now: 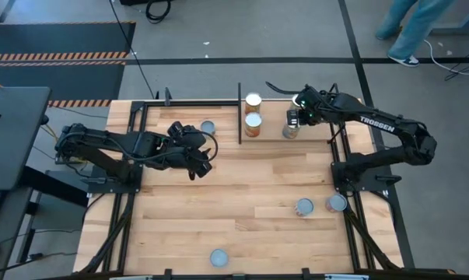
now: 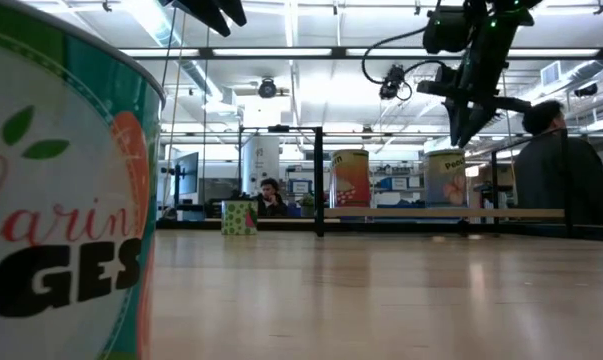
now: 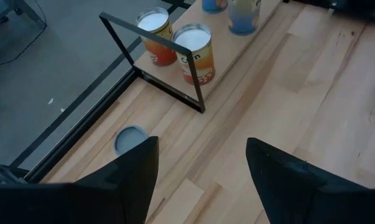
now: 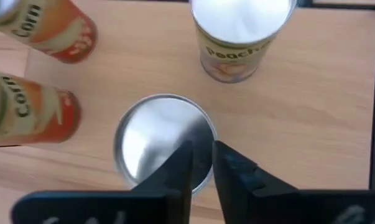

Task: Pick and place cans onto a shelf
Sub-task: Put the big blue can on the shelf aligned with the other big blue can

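Right gripper [image 1: 294, 118] poised over the shelf [image 1: 327, 132] at the table's far side, directly above a silver-topped can [image 4: 164, 146] standing upright on the board. Fingers nearly together in the right wrist view, tips over the lid's near edge — not around the can's sides, so no grip on it. A peach can [image 4: 243, 34] just beyond on the same board; two orange corn cans [image 1: 253, 113] upright a little to the side, near the black divider post.

Left gripper [image 1: 197, 162] hovering over open table, fingers spread wide and empty. Nearest loose can to it: a blue-grey-topped can [image 1: 208, 127] just beside the shelf's frame, upright, long axis vertical, lying ahead of the left fingers toward the far edge. Well apart, on the near half: two cans [image 1: 320, 205] by the right arm's base and one lone can [image 1: 218, 257] at the front edge.

Judging by position, left arm better placed for the can by the frame — a forward reach, then a descent over it.
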